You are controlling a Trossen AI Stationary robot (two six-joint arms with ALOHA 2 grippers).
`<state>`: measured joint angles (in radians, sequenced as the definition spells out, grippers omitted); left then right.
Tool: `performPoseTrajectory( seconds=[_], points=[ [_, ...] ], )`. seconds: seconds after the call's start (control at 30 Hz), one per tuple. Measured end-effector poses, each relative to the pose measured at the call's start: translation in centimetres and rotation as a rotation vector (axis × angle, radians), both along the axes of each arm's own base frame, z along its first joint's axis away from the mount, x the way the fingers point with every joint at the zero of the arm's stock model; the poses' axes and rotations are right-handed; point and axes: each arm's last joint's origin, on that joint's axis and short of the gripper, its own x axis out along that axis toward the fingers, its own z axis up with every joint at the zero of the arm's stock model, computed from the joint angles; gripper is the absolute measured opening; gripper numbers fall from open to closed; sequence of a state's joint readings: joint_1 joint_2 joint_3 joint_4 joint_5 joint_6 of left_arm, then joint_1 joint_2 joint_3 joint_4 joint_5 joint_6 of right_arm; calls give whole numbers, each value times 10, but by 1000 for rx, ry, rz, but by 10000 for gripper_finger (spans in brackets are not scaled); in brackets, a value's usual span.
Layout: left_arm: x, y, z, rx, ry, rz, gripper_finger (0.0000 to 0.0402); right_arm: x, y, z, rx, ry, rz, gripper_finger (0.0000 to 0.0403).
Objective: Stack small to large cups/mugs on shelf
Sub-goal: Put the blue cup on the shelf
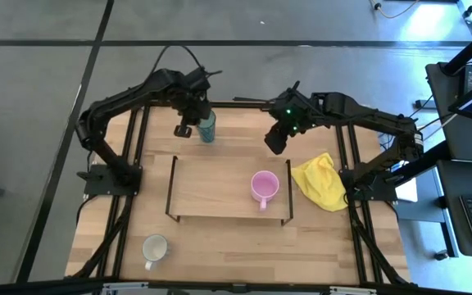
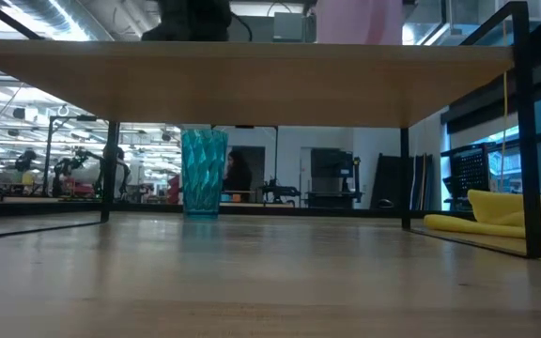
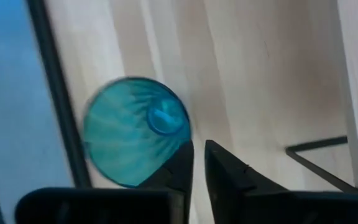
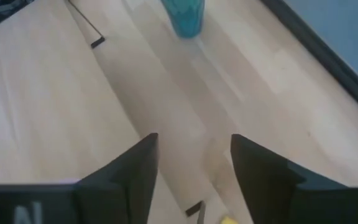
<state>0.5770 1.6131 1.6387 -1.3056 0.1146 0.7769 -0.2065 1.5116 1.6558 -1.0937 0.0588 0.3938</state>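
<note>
The left gripper (image 3: 199,163), jaws nearly closed on nothing beside the teal tumbler (image 1: 208,127), could knock it over; right gripper (image 4: 194,155) jaws released

Shelf (image 1: 211,188): middle of my surface (image 1: 220,246).
Handled mug (image 1: 264,186): on the shelf, toward its 3 o'clock end.
Tumbler (image 1: 207,127): upright on the surface, 12 o'clock of the shelf.
Second mug (image 1: 155,248): on the surface, 7 o'clock of the shelf.
Cloth (image 1: 321,181): on the surface, 3 o'clock of the shelf.
My left tool (image 1: 184,129): just beside the tumbler, at its 9 o'clock.
My right tool (image 1: 274,141): 1 o'clock of the shelf.
</note>
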Motion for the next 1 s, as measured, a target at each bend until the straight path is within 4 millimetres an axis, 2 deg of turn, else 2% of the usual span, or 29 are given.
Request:
performPoseTrajectory(
  seconds=[0.17, 0.4, 0.53, 0.73, 1.0],
  points=[
    [-1, -1, 8, 7, -14, 3, 75, 1, 5, 0, -7, 4, -12, 237],
    [0, -5, -13, -21, 46, -90, 105, 0, 6, -1, -9, 16, -10, 249],
    [2, -6, -22, 3, 77, -111, 109, -1, 6, -1, -9, 29, -6, 248],
    [10, -1, -26, 61, 4, -107, 110, -1, 6, -2, -22, 35, -3, 248],
    [6, -3, -37, 19, 50, -78, 110, -3, 6, -3, -37, 59, -2, 248]
  ],
)
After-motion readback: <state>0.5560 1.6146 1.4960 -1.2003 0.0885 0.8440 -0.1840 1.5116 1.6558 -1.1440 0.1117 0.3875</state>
